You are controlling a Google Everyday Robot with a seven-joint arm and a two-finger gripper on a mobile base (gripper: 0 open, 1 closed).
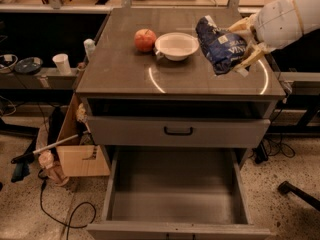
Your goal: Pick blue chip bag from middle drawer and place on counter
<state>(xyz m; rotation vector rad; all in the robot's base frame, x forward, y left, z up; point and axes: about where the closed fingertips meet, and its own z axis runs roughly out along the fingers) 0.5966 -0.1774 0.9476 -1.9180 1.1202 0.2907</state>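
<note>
Dark-blue foil: the blue chip bag [220,46] is clamped in the tool [243,44], one pale finger [239,25] across its upper end and another [250,58] under its lower right side. The bag is tilted, top end toward 11 o'clock, white lettering facing the camera. Tool and bag sit over the grey-brown bench [120,71] at about 2 o'clock from its centre, inside the thin white circular line [152,79]. Cannot tell whether the bag's lower end touches the surface. White arm enters from the 2 o'clock corner of the view. White bowl [176,45] stands on the bench at 12 o'clock, just beside the bag at its 9 o'clock. Red apple [145,39] is just beside the bowl at 9 o'clock. Middle drawer [172,189] is pulled fully out at 6 o'clock, only its grey floor showing. Closed drawer front [178,131] with a black handle sits above it. Paper cup [62,63] on a side shelf at 9 o'clock; cardboard box [80,159] on the floor at 8 o'clock
</note>
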